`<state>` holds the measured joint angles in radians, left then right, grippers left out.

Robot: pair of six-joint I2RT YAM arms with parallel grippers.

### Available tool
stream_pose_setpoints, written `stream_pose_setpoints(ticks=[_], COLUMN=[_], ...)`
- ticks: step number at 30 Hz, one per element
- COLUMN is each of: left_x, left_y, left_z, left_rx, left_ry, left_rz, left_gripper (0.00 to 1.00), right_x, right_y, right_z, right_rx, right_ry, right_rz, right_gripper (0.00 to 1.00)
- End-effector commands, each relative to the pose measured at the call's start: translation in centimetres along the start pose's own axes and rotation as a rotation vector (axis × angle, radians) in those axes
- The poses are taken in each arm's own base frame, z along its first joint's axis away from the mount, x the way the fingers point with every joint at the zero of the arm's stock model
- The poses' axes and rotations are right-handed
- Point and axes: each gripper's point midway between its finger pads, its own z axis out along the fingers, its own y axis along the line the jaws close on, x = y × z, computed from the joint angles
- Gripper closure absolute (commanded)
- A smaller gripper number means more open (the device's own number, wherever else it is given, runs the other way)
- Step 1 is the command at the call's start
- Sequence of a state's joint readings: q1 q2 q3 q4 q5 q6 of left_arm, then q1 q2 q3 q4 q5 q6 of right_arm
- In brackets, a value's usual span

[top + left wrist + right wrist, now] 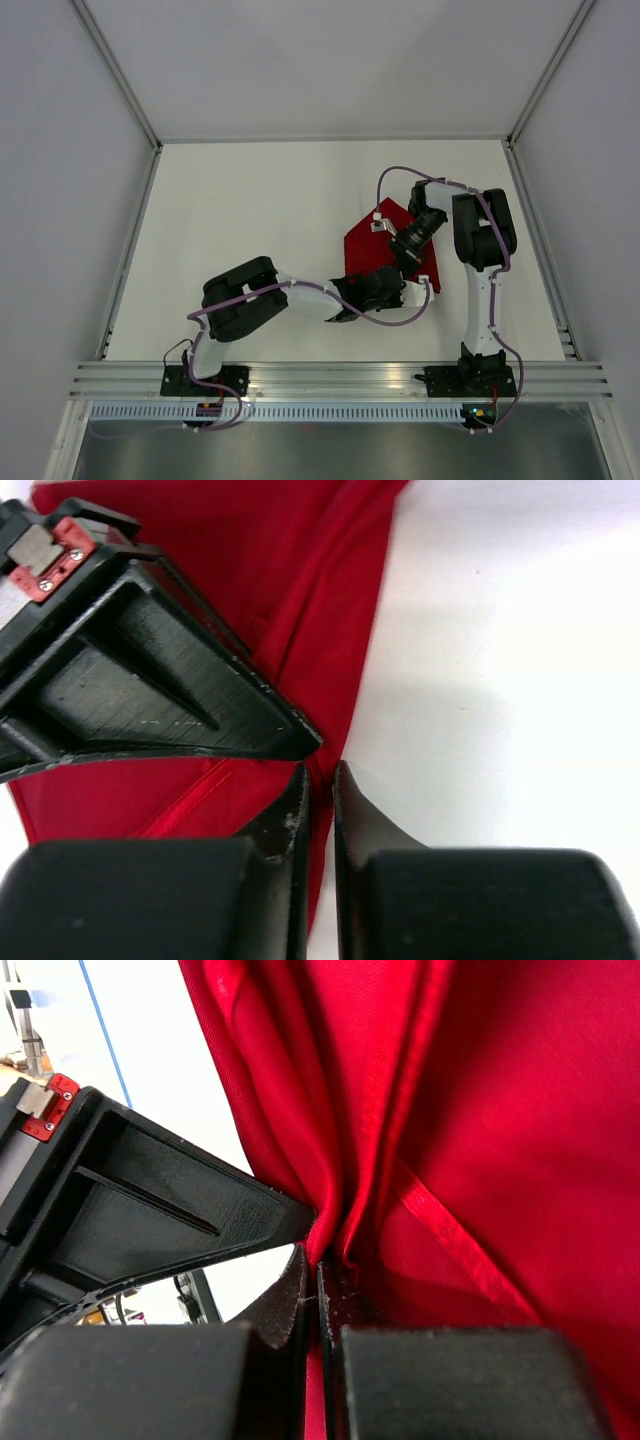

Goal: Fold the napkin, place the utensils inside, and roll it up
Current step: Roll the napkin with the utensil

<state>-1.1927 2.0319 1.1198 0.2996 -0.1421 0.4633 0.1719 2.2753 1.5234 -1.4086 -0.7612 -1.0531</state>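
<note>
Right pincer (318,1272) was clamped on a raised pleat of the napkin (362,252), right of centre on the desk (250,210). Left pincer (320,782) nipped its edge alongside. I judged the fold ran straight away from both.

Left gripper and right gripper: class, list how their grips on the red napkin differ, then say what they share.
The left gripper pinches the napkin at its flat edge, beside bare table; the right gripper clamps bunched folds. The left gripper's jaws show a thin slit; the right gripper's press fully together. Shared: both are black, two-fingered and closed on the red cloth.
</note>
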Motion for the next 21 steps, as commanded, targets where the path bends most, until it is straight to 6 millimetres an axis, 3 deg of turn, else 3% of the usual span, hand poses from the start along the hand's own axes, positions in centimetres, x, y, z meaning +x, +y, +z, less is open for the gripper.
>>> stream_pose_setpoints(ticks=[1,4,8,12,15,21], left_x=[5.0,5.2,5.2,5.3,5.2,5.3], left_y=[-4.1,-4.7,-5.4,-5.2,-5.2,-4.6], left_z=[0.8,0.8,0.5,0.3,0.0,-0.3], left_rx=[0.167,0.213,0.278,0.322,0.365,0.413], left_ry=[0.136,0.143,0.146,0.141,0.126,0.119], left_rz=[-0.011,-0.033,-0.071,-0.134,-0.182,-0.263], left_gripper=[0.92,0.97,0.98,0.98,0.98,0.98], right_x=[-0.7,-0.9,-1.6,-3.1,-4.3,-6.0], right_y=[-3.7,-3.5,-3.0,-2.1,-1.4,0.4], right_z=[0.2,-0.1,-0.5,-2.0,-4.1,-8.3], right_rx=[0.089,0.093,0.093,0.107,0.136,0.184], right_ry=[0.005,-0.004,-0.026,-0.094,-0.181,-0.332], right_rz=[-0.136,-0.136,-0.141,-0.156,-0.165,-0.189], right_gripper=[0.95,0.89,0.81,0.61,0.51,0.47])
